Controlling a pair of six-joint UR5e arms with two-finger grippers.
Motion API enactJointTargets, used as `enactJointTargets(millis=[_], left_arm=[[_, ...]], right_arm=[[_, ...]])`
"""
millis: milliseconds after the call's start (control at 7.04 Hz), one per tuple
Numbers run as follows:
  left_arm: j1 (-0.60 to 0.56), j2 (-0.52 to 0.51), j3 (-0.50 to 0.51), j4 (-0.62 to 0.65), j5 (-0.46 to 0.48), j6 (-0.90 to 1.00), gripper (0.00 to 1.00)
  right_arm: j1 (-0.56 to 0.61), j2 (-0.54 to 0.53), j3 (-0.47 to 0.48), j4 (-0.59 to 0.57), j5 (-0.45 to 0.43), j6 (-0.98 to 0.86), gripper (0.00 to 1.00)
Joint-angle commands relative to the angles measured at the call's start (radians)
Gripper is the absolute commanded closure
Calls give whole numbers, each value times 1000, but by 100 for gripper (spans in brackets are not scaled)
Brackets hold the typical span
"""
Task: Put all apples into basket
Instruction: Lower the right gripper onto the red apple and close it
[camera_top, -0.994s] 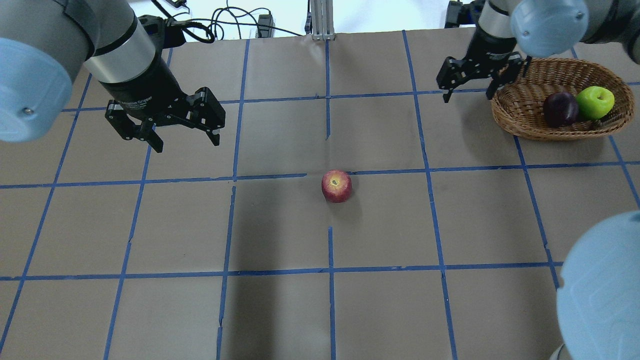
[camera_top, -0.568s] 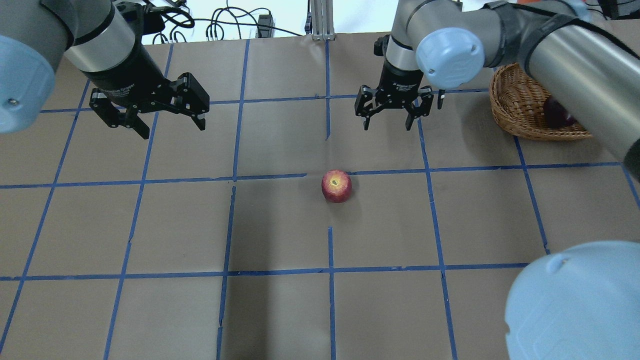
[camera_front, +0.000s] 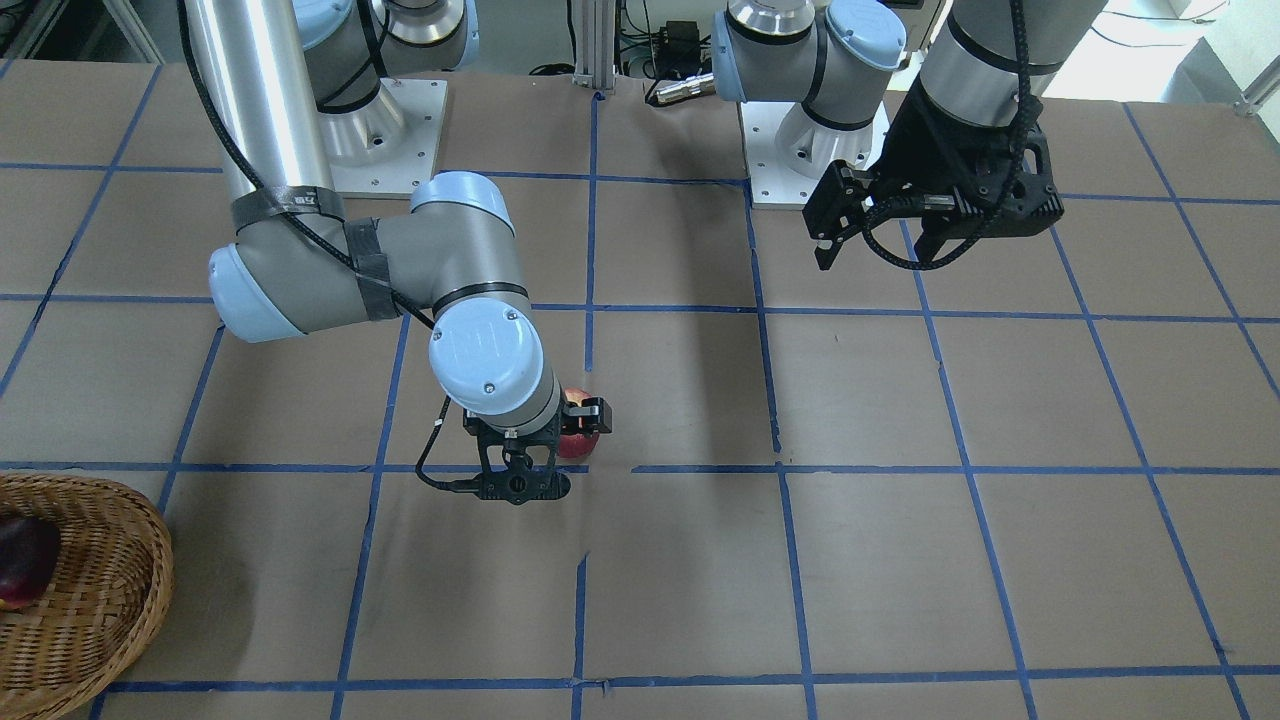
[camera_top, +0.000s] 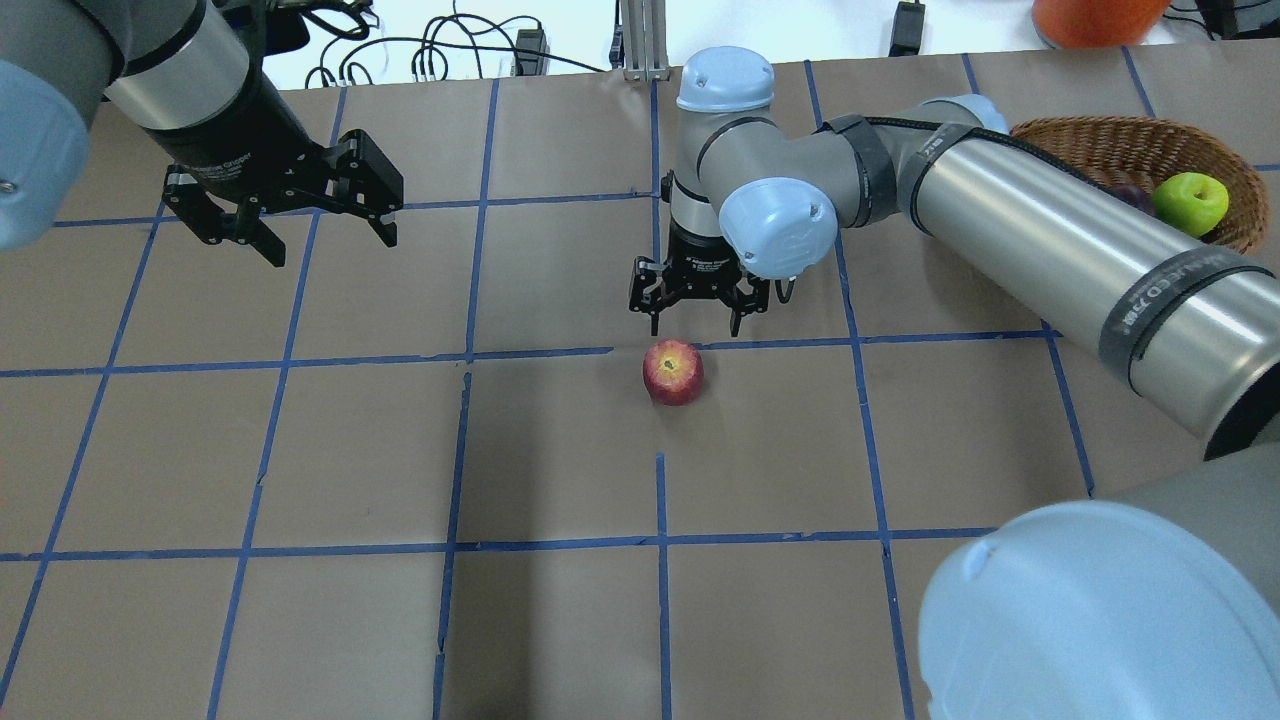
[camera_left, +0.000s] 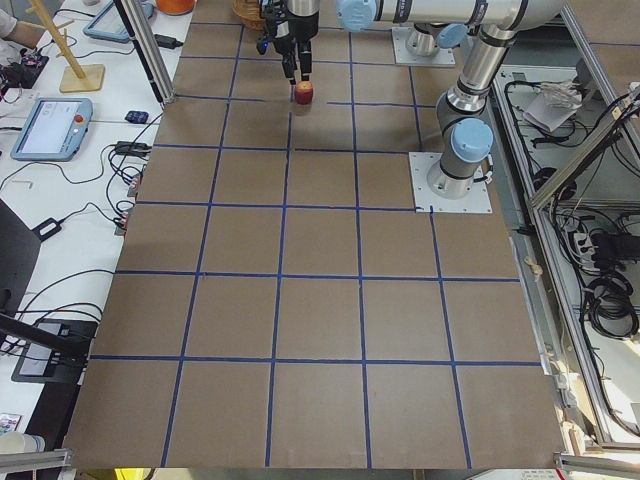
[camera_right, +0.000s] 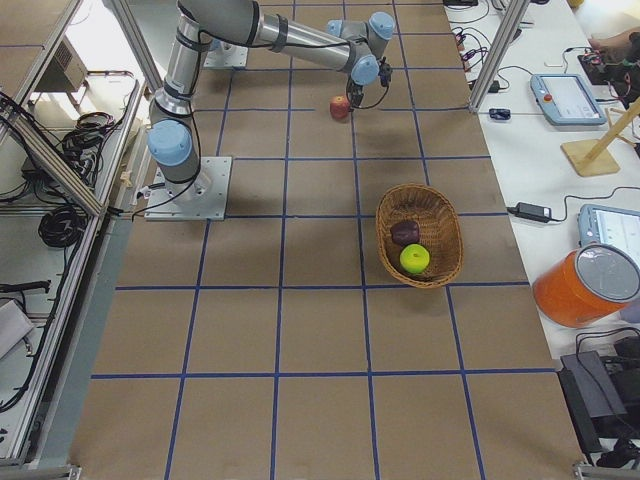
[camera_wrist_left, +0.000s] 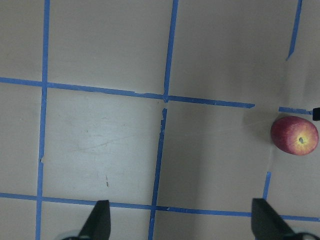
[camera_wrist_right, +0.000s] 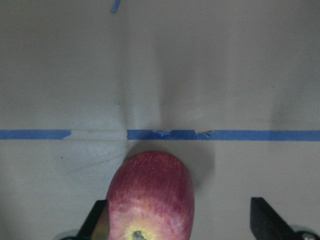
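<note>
A red apple (camera_top: 673, 372) with a yellowish blush lies on the brown table at its middle; it also shows in the right wrist view (camera_wrist_right: 150, 197) and the left wrist view (camera_wrist_left: 294, 136). My right gripper (camera_top: 695, 322) is open, just beyond the apple and above it; in its wrist view the apple sits low, toward the left finger. My left gripper (camera_top: 330, 245) is open and empty, high at the far left. The wicker basket (camera_top: 1100, 130) at the far right holds the yellow-green apple (camera_top: 1190, 203) and the maroon apple (camera_right: 404, 232).
An orange container (camera_top: 1095, 15) stands beyond the basket. Cables (camera_top: 450, 50) and a metal post (camera_top: 640, 40) line the table's far edge. My right arm stretches across the table's right half, over part of the basket. Blue tape lines grid the brown table.
My right gripper has swung from the basket's rim to the table's middle and come down close to the red apple. My left gripper has drifted left and farther away. The apple has not moved.
</note>
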Motion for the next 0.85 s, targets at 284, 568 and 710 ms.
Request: enactJointTargets(millis=[284,568,710], left_arm=[[1,6,-7,1,0,0,0],[1,7,-11,1,0,0,0],[3,7,-11,1,0,0,0]], right_arm=[[13,15,17,-5,52,5,0],[43,49,22,-17,51,7,0],[45,60,37,-40,51,13,5]])
